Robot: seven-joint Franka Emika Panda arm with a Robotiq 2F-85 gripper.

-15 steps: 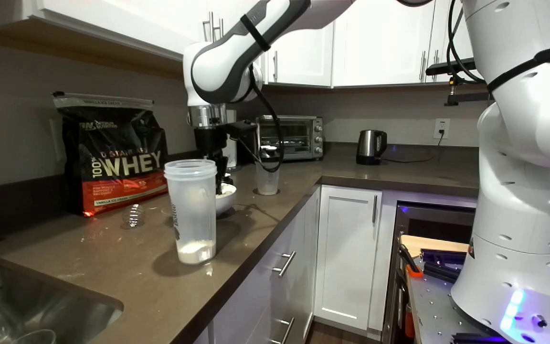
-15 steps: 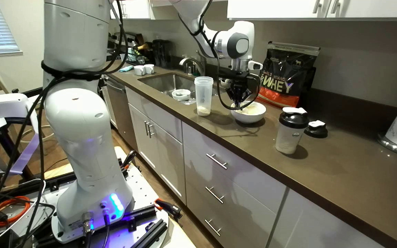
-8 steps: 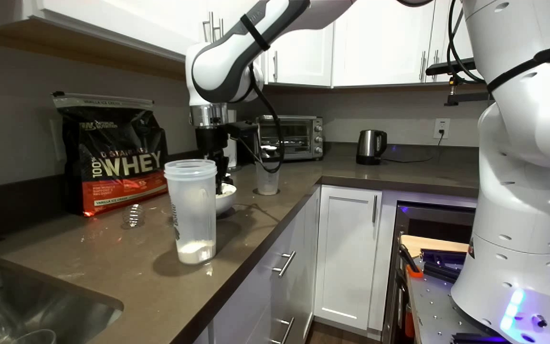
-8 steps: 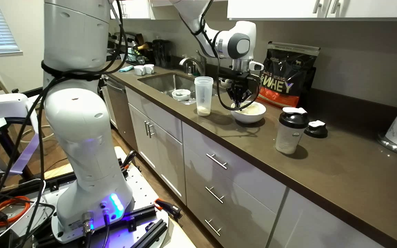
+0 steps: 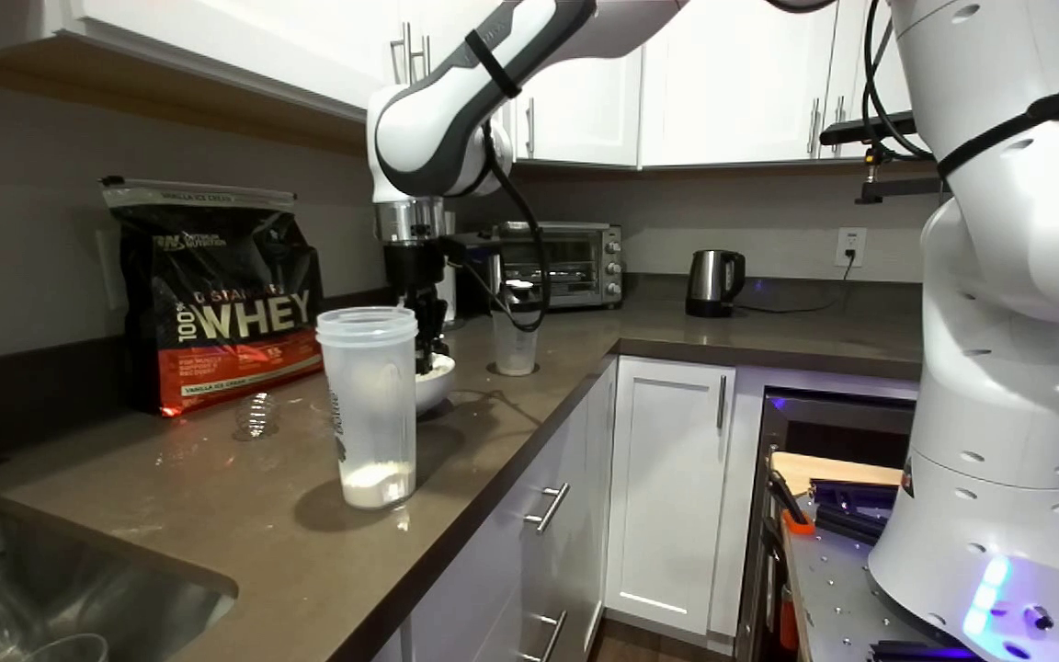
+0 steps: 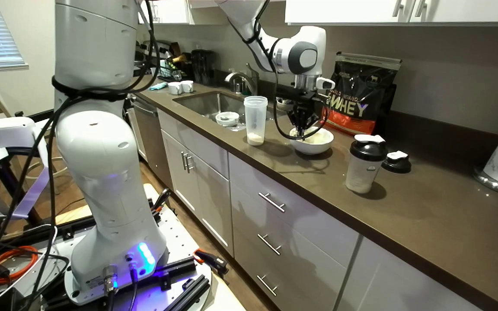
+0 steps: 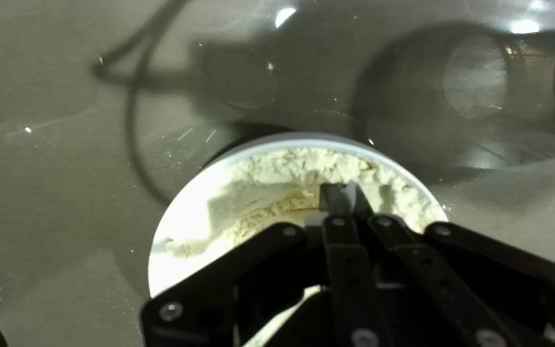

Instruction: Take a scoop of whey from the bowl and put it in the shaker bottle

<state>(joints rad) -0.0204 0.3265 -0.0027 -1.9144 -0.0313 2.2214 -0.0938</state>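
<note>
My gripper [image 7: 349, 198] points down into the white bowl [image 6: 311, 149], its fingertips close together at the powder. A thin pale strip of the scoop [image 7: 351, 192] shows pinched between them; the scoop's cup is hidden. Off-white whey [image 7: 301, 161] lines the bowl, heaped along the far wall, with a scraped-out hollow left of the fingers. The shaker bottle [image 5: 369, 405] stands upright and uncovered beside the bowl in both exterior views, a small layer of powder at its bottom.
Against the wall leans the black WHEY bag [image 5: 217, 303]. A wire ball [image 5: 256, 418] lies on the counter. A smaller clear cup with a black top [image 6: 363, 170] and a black lid [image 6: 397, 163] stand on the bowl's other side. A sink [image 6: 218, 103] lies beyond the bottle.
The arm and gripper have shifted slightly to the right in both exterior views, the wrist more than the fingertips, which stay in the bowl. Bottle and bowl have not moved.
</note>
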